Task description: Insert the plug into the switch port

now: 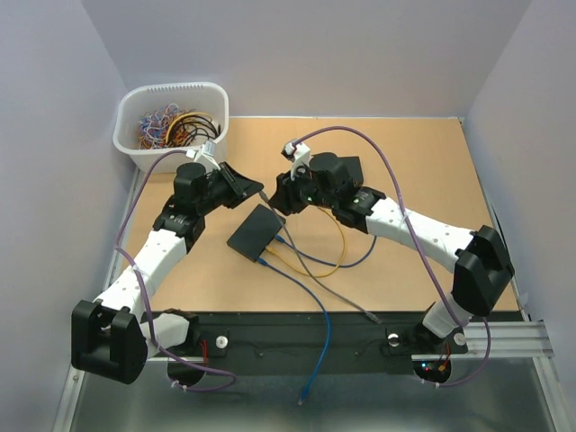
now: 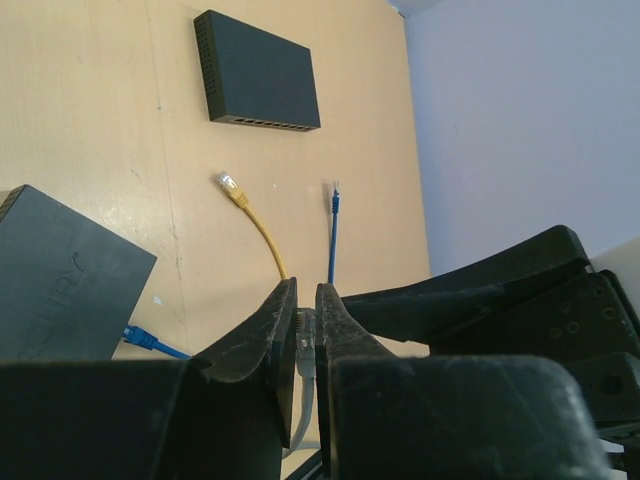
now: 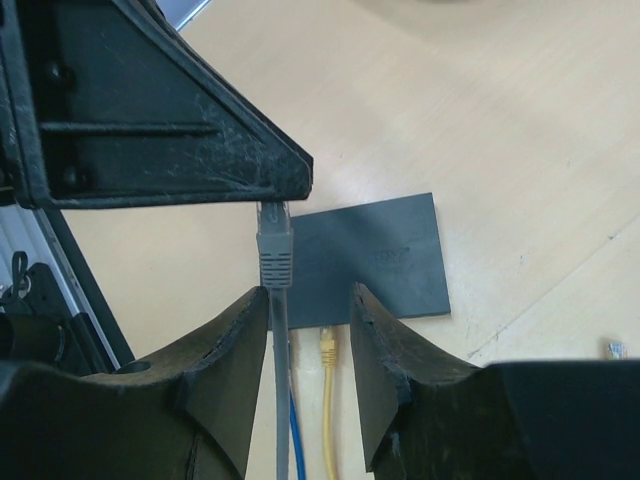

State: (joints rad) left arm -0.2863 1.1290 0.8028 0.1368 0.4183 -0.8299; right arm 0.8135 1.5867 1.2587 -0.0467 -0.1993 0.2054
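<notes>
The left pincer (image 2: 306,290) pinches the boxy grey plug (image 3: 274,250); the right pincer (image 3: 310,295) stands half-open around its smooth cable (image 3: 279,400), above the flat matte-black switch (image 3: 390,250).

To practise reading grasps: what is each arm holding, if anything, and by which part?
The left fingers pinch the grey cable at its plug end. The right fingers straddle it just below, apart, gripping nothing.
</notes>
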